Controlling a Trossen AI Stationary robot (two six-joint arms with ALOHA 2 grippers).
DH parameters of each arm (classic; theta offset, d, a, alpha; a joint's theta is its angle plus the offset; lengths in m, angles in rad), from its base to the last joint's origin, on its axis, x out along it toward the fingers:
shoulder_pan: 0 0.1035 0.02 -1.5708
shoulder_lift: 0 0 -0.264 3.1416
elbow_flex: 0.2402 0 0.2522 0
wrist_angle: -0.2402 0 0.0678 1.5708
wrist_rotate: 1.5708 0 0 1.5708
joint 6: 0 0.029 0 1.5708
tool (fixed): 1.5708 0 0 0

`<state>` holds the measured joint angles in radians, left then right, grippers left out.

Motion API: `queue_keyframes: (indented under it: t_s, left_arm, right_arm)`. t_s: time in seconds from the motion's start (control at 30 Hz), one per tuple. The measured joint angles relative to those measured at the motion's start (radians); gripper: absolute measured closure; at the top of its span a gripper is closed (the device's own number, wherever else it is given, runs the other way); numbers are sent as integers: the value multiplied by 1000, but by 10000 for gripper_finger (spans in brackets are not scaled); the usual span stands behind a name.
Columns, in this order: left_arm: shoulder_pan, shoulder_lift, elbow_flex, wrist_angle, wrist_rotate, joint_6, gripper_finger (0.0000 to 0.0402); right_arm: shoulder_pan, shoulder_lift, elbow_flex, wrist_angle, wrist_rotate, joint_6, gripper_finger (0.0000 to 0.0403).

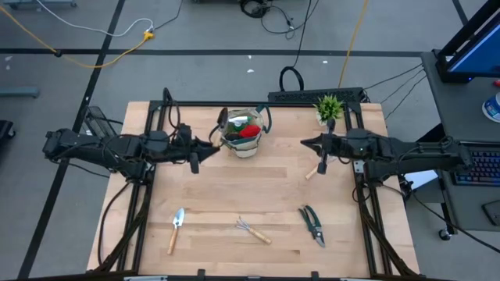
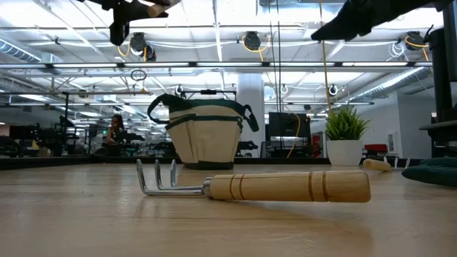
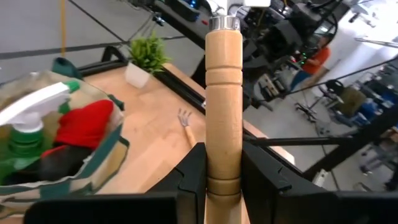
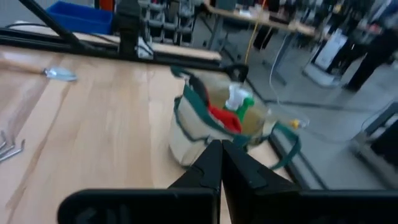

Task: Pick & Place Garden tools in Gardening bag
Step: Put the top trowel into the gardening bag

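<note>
High above the table, the left claw is gripping a wooden handle; right claw closed.

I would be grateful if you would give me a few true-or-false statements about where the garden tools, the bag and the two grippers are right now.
1. The left gripper is shut on a wooden-handled tool. True.
2. The gardening bag is empty. False: a red glove and a green spray bottle are inside.
3. The pruning shears lie on the table. True.
4. The right gripper holds the rake. False: its fingers are shut on nothing.
</note>
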<state>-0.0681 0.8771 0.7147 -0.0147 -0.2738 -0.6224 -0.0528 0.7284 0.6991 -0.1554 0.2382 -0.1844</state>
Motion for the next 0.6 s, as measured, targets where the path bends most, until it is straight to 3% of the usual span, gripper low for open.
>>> queue_keyframes:
  t_s: [0.2,0.6]
  left_arm:
    - [0,46,90,-140,-53,42,330]
    - [28,371,546,-693,-71,204,330]
  right_arm:
    - [0,0,0,39,0,-72,403]
    - [0,3,0,78,3,-88,403]
